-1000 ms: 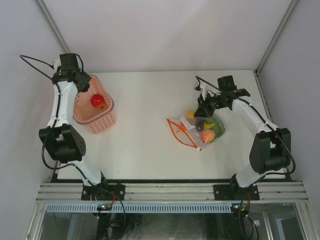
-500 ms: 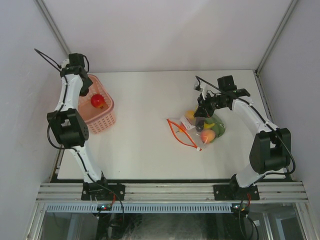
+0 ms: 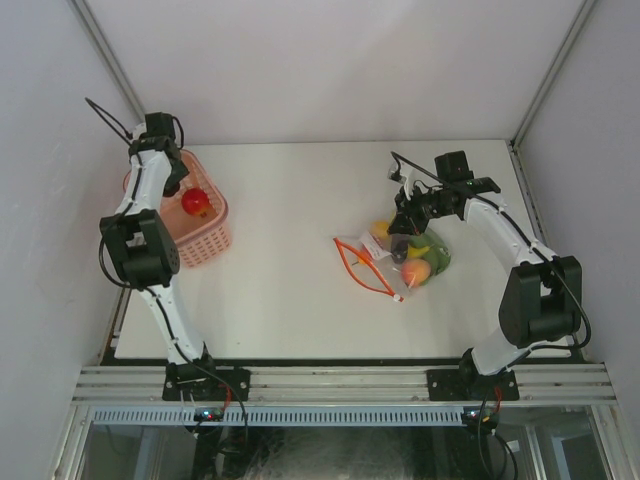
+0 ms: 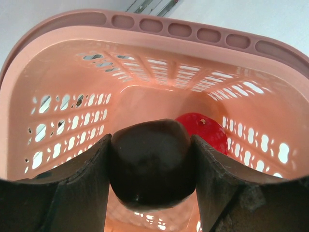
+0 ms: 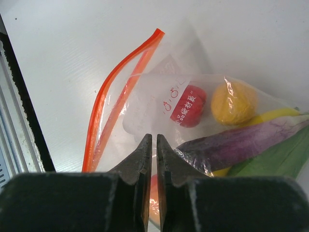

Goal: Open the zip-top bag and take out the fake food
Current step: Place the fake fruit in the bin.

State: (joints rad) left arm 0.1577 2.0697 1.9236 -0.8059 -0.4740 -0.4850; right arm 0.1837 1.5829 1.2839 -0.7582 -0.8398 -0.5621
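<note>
**Q:** Zip-top bag: where is it lying, and what are the grippers doing?

**A:** The left gripper is clenching a dark round piece between its fingers and hanging over the pink basket. A red piece is lying on the basket's bottom. The right gripper is pressing its jaws together at the clear plastic, but whether film is caught between them is not showing. The bag is lying on the white table on the right arm's side, well apart from the basket, with its orange zipper strip gaping.

**Q:** Which step is running?

**A:** Removal, by judgement. The mouth is standing open and one piece is being held over the basket. An eggplant, a yellow ball, a red ball and a green leaf are sitting inside the bag.

**Q:** What is the next move asking for?

**A:** Probably letting the dark piece go low in the basket, then reaching across to the bag's mouth with the right arm steadying the plastic.
</note>
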